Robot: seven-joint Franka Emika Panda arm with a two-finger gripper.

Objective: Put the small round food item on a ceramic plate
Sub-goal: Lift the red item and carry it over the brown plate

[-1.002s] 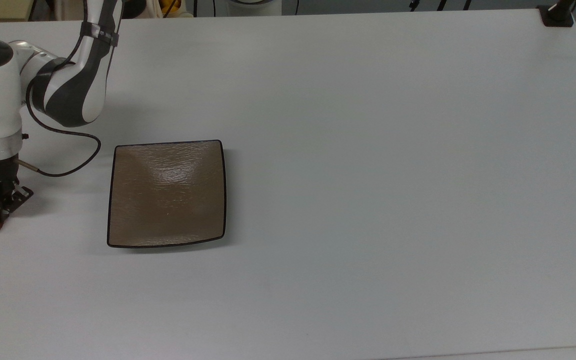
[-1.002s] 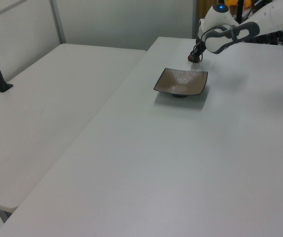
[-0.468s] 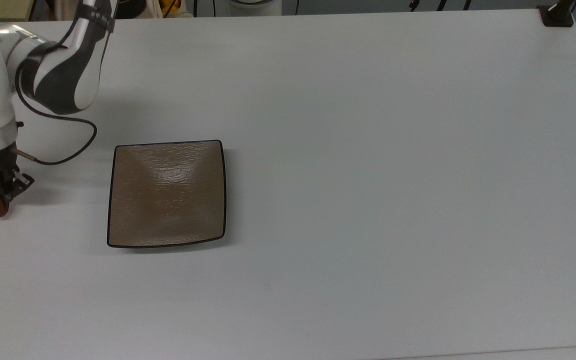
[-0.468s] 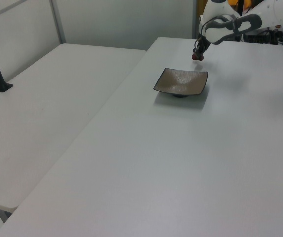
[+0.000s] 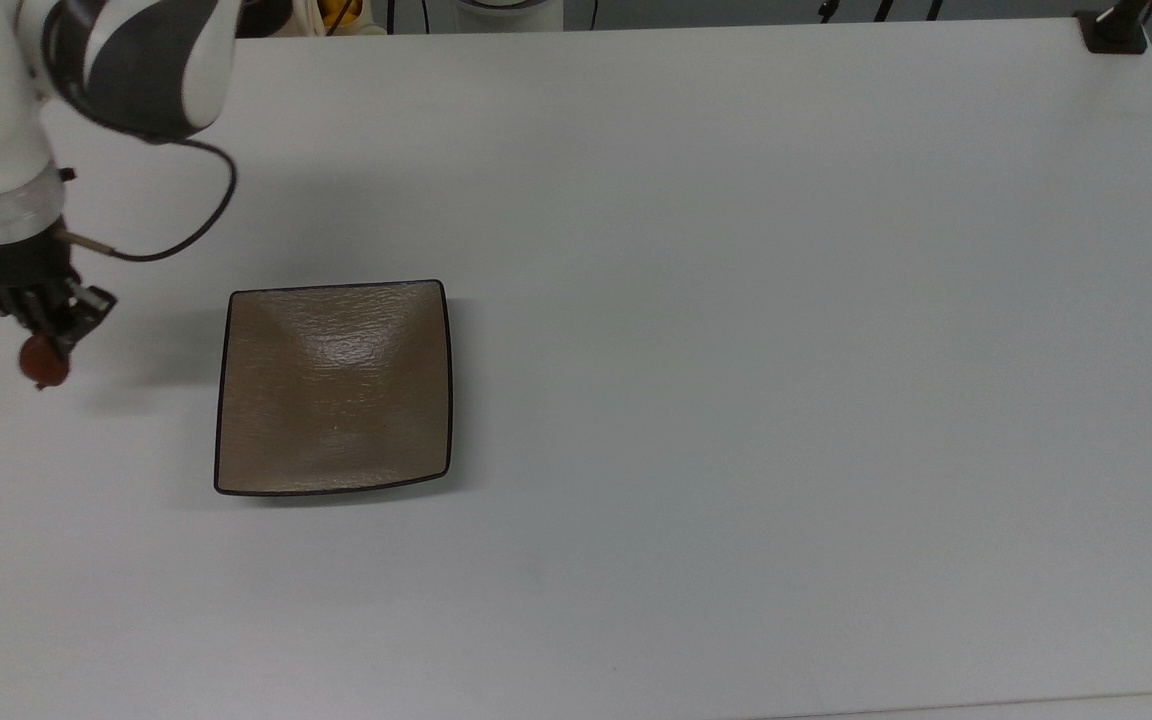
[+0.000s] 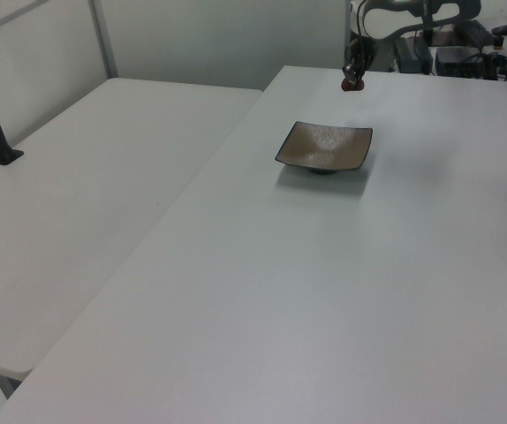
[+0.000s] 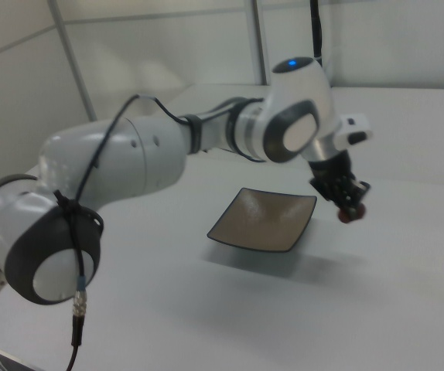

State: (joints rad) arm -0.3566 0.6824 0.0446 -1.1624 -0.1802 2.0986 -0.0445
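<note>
Small round food item [image 5: 42, 362], reddish-brown, pinched at gripper [image 5: 48, 345] tip, top view: left of ceramic plate [image 5: 334, 388], apart, stem tip pointing near-left. Left view: item [image 6: 351, 84] held above white table [image 6: 342, 291], beyond plate [image 6: 324, 147]. Right view: item [image 7: 351, 213] hangs right of plate [image 7: 264, 219], clear of tabletop.

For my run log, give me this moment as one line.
gripper: shut on berry | berry: lifted off table | plate: empty | stage: carrying toward plate
</note>
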